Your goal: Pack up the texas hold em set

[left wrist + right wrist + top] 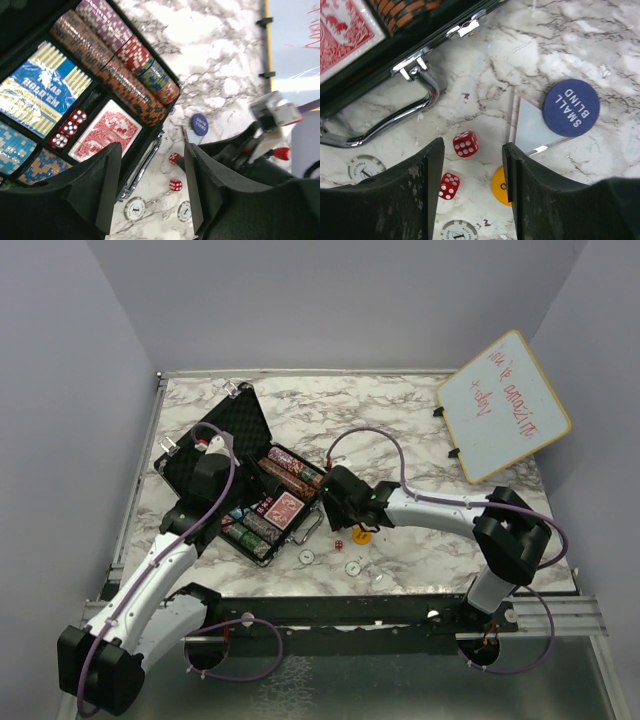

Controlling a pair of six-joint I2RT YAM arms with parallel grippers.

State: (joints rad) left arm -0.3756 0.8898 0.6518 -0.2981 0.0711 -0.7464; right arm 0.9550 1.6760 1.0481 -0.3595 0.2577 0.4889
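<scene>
My right gripper (472, 152) has its fingers parted and holds nothing. A red die (465, 144) lies just ahead between them — small, hard, light, likely to skate on the marble table (580, 40), so I'd pinch two flat faces. The left gripper (152, 155), also parted and holding nothing, hovers over the case (228, 430) — lid up, chips inside.

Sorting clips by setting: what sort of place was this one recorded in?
Probably a lab test cell: plain grey walls box in a marble-patterned tabletop, two white-and-black robot arms are mounted on a metal rail at its near edge, and a wood-framed whiteboard leans in the corner.
</scene>
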